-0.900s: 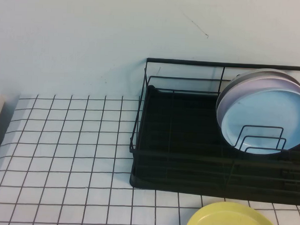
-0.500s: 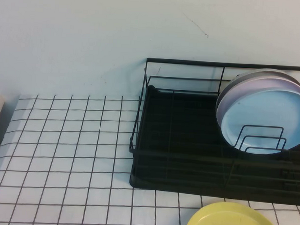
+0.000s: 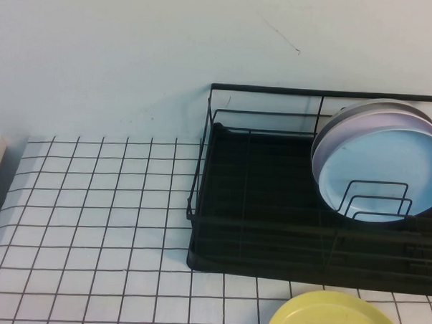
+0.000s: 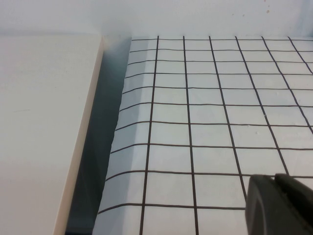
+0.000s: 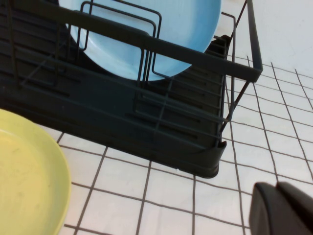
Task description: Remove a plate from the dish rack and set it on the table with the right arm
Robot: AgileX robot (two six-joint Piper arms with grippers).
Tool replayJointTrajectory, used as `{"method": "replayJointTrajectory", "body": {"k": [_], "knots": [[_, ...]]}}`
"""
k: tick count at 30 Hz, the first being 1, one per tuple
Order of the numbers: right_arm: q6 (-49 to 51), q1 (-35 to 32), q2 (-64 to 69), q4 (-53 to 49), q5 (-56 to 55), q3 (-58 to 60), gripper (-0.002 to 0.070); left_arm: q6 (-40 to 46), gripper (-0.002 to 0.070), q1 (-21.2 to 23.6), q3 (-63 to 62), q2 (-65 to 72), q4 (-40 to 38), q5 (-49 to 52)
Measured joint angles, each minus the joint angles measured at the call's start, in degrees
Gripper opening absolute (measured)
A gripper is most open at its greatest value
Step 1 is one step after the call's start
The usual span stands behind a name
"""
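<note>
The light-blue plate (image 3: 385, 173) stands upright at the right end of the black dish rack (image 3: 256, 228), behind two wire loops, with a pale pink plate (image 3: 346, 128) right behind it. It also shows in the right wrist view (image 5: 146, 29), inside the rack (image 5: 161, 117). My right gripper (image 5: 279, 196) is shut and empty, low over the gridded table (image 5: 146, 181) in front of the rack's corner. My left gripper (image 4: 275, 186) is shut and empty over the table (image 4: 205, 98) at the far left. Neither gripper shows in the high view.
A yellow plate (image 3: 332, 318) lies flat on the table in front of the rack, also in the right wrist view (image 5: 27, 181). A pale board (image 4: 44, 122) borders the table's left edge. A white wall stands behind the rack.
</note>
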Motion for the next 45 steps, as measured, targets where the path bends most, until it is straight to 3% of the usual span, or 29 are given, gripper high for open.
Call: {"method": "replayJointTrajectory", "body": {"k": [13, 33, 38, 45], "knots": [[-4.19, 0.0, 0.0, -5.48, 0.0, 0.0, -0.0002, 0.0, -0.0004, 0.0, 0.0, 0.0, 0.0, 0.0], [-5.47, 0.0, 0.0, -5.82, -1.4, 0.0, -0.0002, 0.0, -0.0004, 0.0, 0.0, 0.0, 0.0, 0.0], [-0.22, 0.0, 0.0, 5.6, -4.39, 0.35, -0.0002, 0.0, -0.0004, 0.0, 0.0, 0.0, 0.0, 0.0], [8.71, 0.0, 0.0, 30.72, -7.91, 0.35, -0.0002, 0.0, -0.0004, 0.0, 0.0, 0.0, 0.0, 0.0]]}}
